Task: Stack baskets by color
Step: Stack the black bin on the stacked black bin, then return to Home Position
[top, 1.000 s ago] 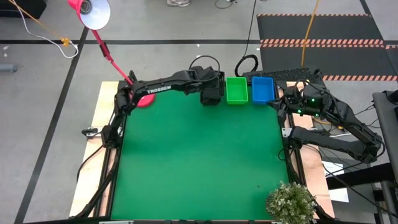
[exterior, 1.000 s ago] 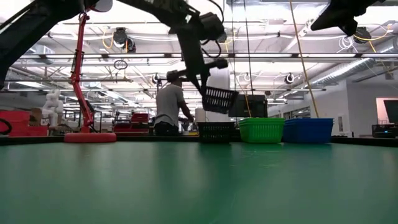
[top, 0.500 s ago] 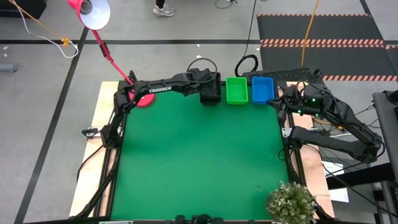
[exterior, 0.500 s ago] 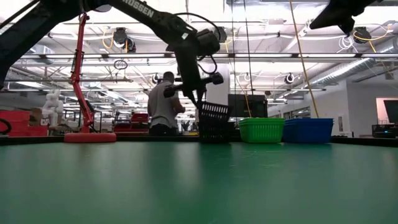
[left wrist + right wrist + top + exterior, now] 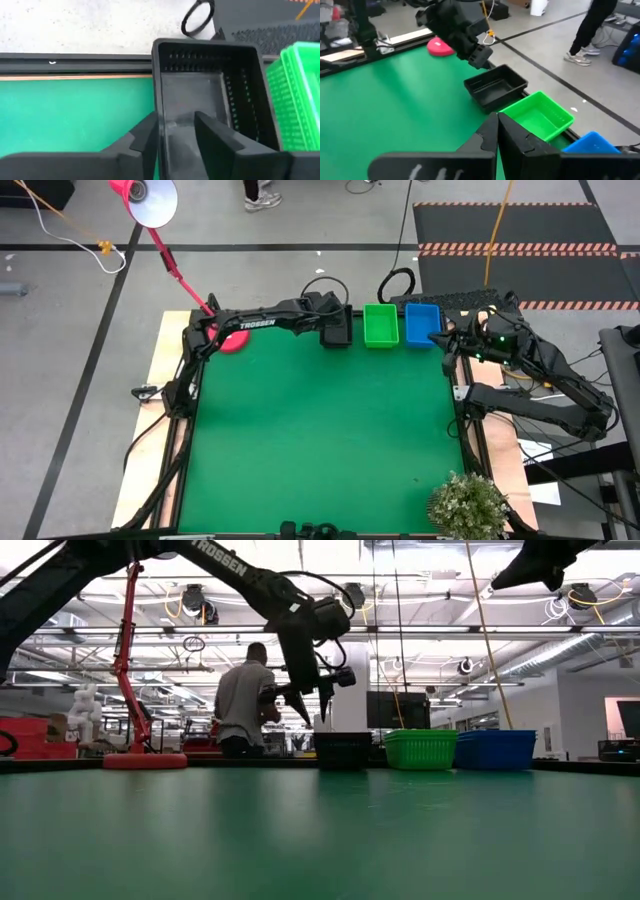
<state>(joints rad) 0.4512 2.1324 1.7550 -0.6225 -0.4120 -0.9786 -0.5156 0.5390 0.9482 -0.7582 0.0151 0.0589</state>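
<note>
At the table's far edge a row of baskets stands on the green mat: a black basket stack (image 5: 340, 340), a green basket (image 5: 380, 326) and a blue basket (image 5: 422, 323). My left gripper (image 5: 314, 718) hovers open just above the black basket (image 5: 343, 750). In the left wrist view one of its fingers stands outside and one inside the basket's near wall (image 5: 172, 127). The low view shows a gap between the fingertips and the rim. My right gripper (image 5: 498, 122) is shut and empty, raised at the table's right edge (image 5: 447, 348).
A pink lamp base (image 5: 232, 340) with a red pole stands at the far left corner. A potted plant (image 5: 468, 502) is at the near right corner. A person (image 5: 240, 705) stands in the room beyond the far edge. The mat's middle (image 5: 320, 430) is bare.
My left gripper has come down toward the far edge with a black basket that hung tilted from it. It has set the basket level onto the black stack, then opened and let go. The person behind has walked to the left.
</note>
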